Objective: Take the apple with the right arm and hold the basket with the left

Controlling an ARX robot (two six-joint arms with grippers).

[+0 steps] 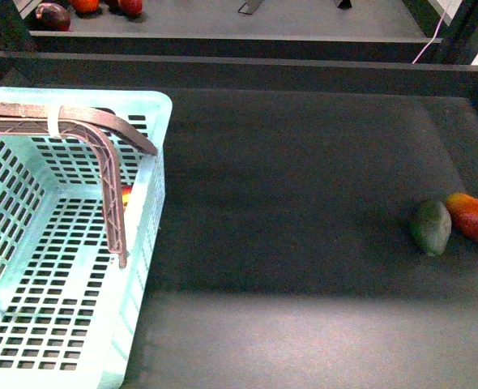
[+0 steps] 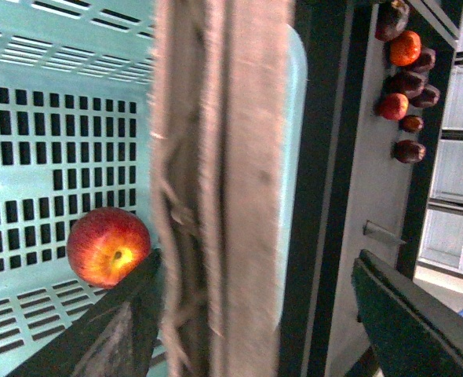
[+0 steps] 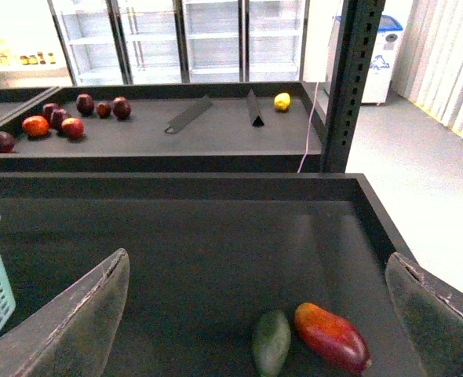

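A pale turquoise slotted plastic basket [image 1: 146, 235] is parked at the near left of the dark grey matte table [image 1: 304, 243], with its brownish ribbed folding handle [image 1: 109, 186] draped over the rim and down inside. The round glossy red apple with a yellow patch round its stem dimple [image 2: 108, 246] is seen resting on the basket floor in the left wrist view; from the front only a sliver of it [image 1: 126, 195] is caught behind the handle.

The left gripper [image 2: 255, 314] is spread wide, still up above the basket, with neither finger inside it or around the handle and rim. The right gripper [image 3: 255, 314] is also wide open with nothing held, hanging over bare table.

Further right, a dark green oval fruit [image 1: 430, 227] and an elongated red-orange fruit [image 1: 474, 217] are lying touching each other. At the back, more red and dark fruit [image 3: 55, 122] and a small yellow one [image 3: 282, 100] are scattered on a second shelf.
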